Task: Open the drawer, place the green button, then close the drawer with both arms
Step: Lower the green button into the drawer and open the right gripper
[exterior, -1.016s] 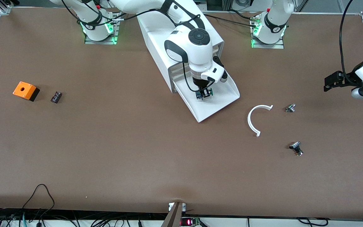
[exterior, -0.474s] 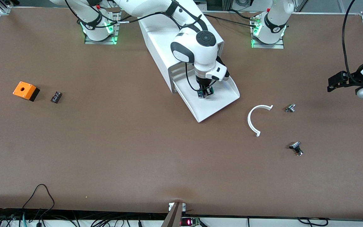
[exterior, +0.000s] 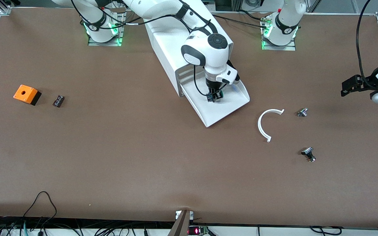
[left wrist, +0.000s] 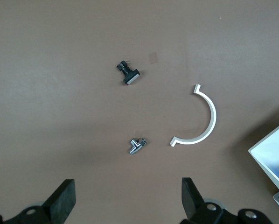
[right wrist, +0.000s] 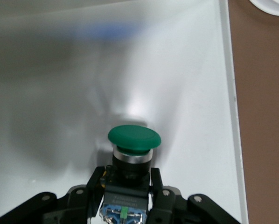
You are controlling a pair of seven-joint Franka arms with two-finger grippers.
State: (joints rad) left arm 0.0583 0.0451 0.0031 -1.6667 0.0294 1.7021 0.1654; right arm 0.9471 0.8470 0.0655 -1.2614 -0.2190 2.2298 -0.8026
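The lowest drawer (exterior: pixel 223 109) of the white cabinet (exterior: pixel 172 49) is pulled out. My right gripper (exterior: pixel 215 96) is over the drawer, low inside it, shut on the button (exterior: pixel 216 97). In the right wrist view the button's green cap (right wrist: pixel 134 137) and black body sit between the fingers (right wrist: pixel 94 183), just above the white drawer floor (right wrist: pixel 60 107). My left gripper (exterior: pixel 351 86) is open and empty, up in the air over the left arm's end of the table; its fingertips (left wrist: pixel 62 198) show in the left wrist view.
A white curved piece (exterior: pixel 278 111), a small metal part (exterior: pixel 302 112) and a black-capped metal-stemmed part (exterior: pixel 308 154) lie near the left arm's end. An orange box (exterior: pixel 26 94) and a small black block (exterior: pixel 58 100) lie near the right arm's end.
My right gripper has moved with the button deeper over the drawer and lower into it. My left gripper has drawn slightly toward the table's end.
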